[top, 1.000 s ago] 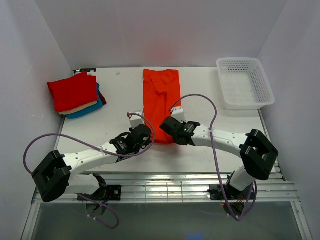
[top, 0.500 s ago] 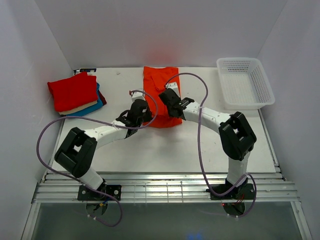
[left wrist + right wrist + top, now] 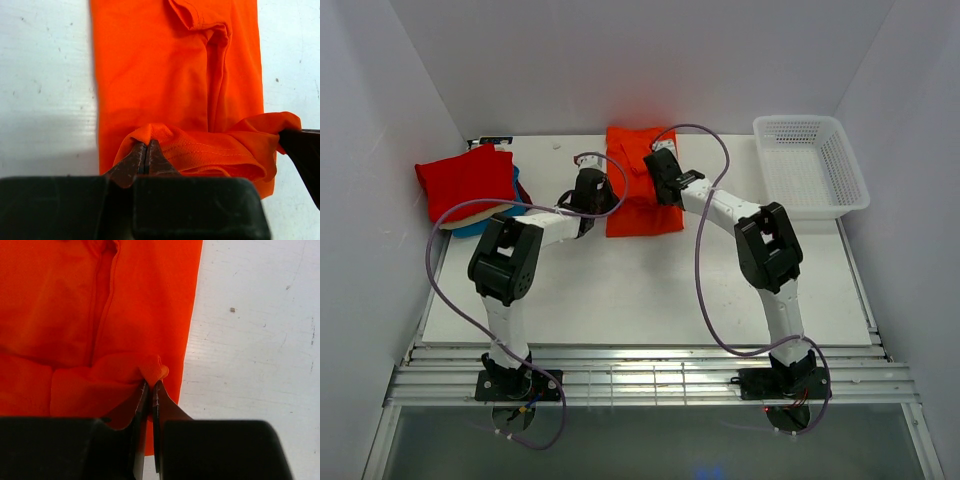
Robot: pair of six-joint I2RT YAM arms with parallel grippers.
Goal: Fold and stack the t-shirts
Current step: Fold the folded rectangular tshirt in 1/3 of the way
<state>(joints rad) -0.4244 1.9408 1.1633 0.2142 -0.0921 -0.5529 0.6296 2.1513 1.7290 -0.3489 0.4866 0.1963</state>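
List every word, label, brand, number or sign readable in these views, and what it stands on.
No text can be read.
The orange t-shirt, the folded t-shirts and the white mesh basket: plain, no print or label shown.
The small dark object at the back edge of the table: too small to read.

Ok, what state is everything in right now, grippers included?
Orange shirt: flat on the table, near edge lifted and doubled over itself, mid-fold.
Left gripper: shut on the shirt's raised edge.
Right gripper: shut on the same edge.
Shirt stack: folded, red on top.
Basket: empty.
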